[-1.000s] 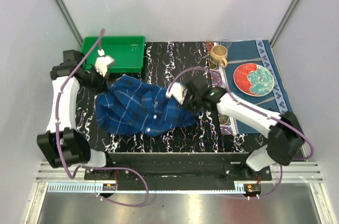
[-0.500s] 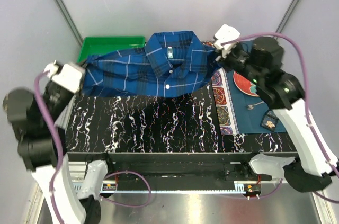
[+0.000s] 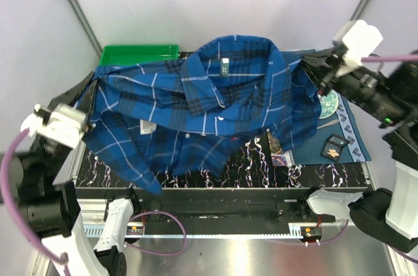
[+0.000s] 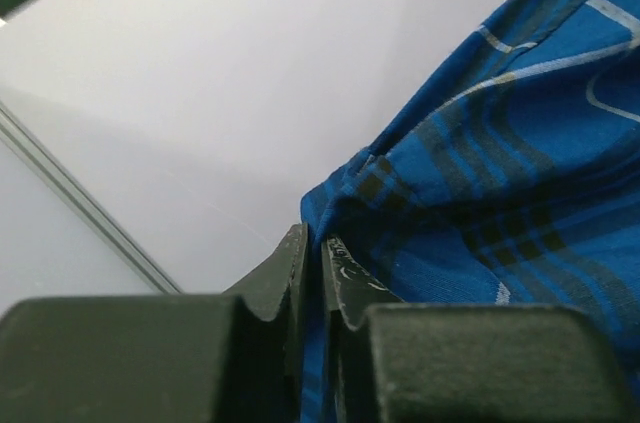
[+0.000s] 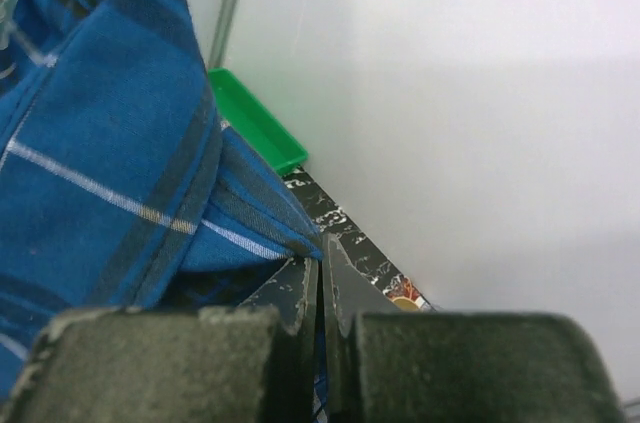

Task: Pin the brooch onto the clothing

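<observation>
Jaws pinch shirt (image 3: 196,113); left arm (image 3: 39,201), right arm (image 3: 382,93) raised wide.

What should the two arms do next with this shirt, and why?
Probably lower the shirt and lay it flat on the table. The left gripper and right gripper each pinch an edge of it, so it hangs spread in the air; pinning likely needs it lying flat.
</observation>
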`<state>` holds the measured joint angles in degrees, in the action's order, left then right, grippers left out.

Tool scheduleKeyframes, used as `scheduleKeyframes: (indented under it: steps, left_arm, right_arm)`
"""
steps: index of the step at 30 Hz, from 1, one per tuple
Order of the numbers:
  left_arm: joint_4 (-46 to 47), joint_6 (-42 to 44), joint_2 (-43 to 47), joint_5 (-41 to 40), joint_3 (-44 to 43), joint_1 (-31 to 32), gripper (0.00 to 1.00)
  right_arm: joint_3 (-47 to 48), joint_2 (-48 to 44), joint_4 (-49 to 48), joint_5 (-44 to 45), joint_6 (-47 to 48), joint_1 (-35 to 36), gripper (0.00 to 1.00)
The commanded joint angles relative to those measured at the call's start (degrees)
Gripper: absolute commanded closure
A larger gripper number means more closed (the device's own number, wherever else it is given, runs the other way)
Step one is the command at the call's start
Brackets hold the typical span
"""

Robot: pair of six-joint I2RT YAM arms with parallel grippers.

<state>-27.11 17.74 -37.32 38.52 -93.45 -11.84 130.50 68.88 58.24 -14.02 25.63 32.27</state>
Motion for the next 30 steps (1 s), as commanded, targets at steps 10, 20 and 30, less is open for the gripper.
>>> scheduleKeyframes:
  steps: [10, 20, 30]
  left_arm:
    - [-4.79, 6.33, -31.57, -6.61, 14.7, -0.2, 0.63]
    - [-12.96, 16.89, -45.21, -15.5, 16.27, -0.12, 0.35]
    - [-19.29, 22.08, -48.44, -16.37, 21.47, 1.2, 0.35]
  right_arm:
    - [-32.07, 24.42, -35.9, 28.68, 8.74, -2.65, 0.97]
    - [-20.45, 43.2, -17.66, 27.74, 3.2, -4.23, 0.16]
    - [-35.84, 34.56, -7.79, 4.22, -1.44, -4.15, 0.28]
